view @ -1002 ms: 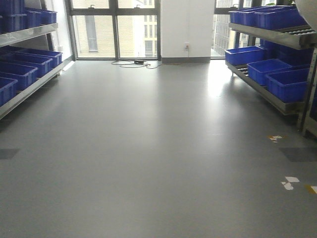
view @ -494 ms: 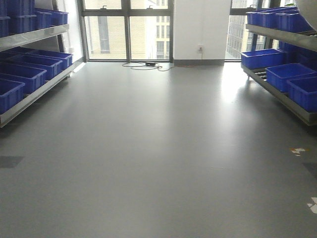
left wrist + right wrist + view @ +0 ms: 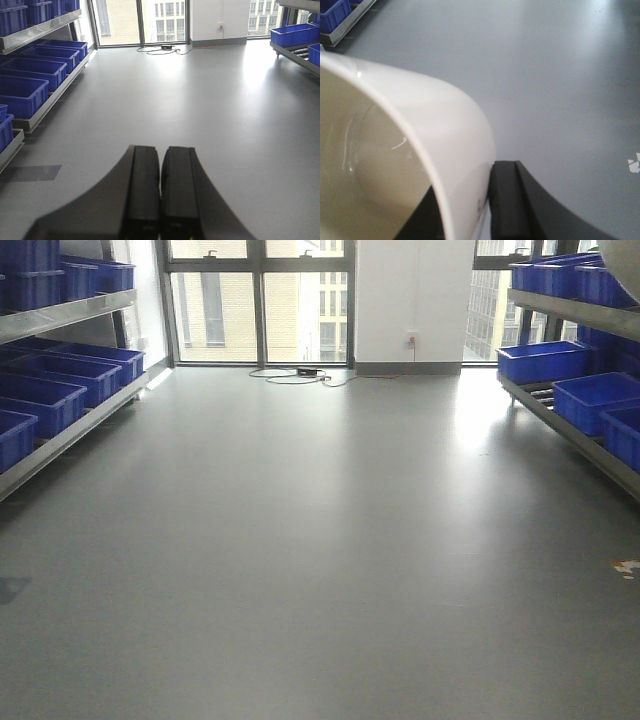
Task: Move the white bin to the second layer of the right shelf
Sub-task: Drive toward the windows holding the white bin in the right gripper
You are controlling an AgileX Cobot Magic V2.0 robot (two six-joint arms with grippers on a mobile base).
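Note:
The white bin [image 3: 395, 150], a cream-white smooth tub, fills the left of the right wrist view. My right gripper [image 3: 470, 187] is shut on its wall, one black finger [image 3: 507, 200] outside and the other inside. A sliver of the bin [image 3: 629, 262] shows at the top right corner of the front view. The right shelf's second layer [image 3: 580, 316], a steel level carrying blue crates, runs along the right edge. My left gripper [image 3: 160, 152] is shut and empty, hanging over bare grey floor.
Blue crates [image 3: 40, 400] line the left rack [image 3: 60, 435], and more blue crates [image 3: 590, 400] sit on the right rack's low level. Windows, a white pillar [image 3: 410, 300] and a floor cable [image 3: 300, 375] lie ahead. Tape marks [image 3: 627, 567] dot the floor at right.
The front view has swung left: the right rack slid towards the right edge and most of the floor marks moved out of frame. The bin's sliver stays at the top right.

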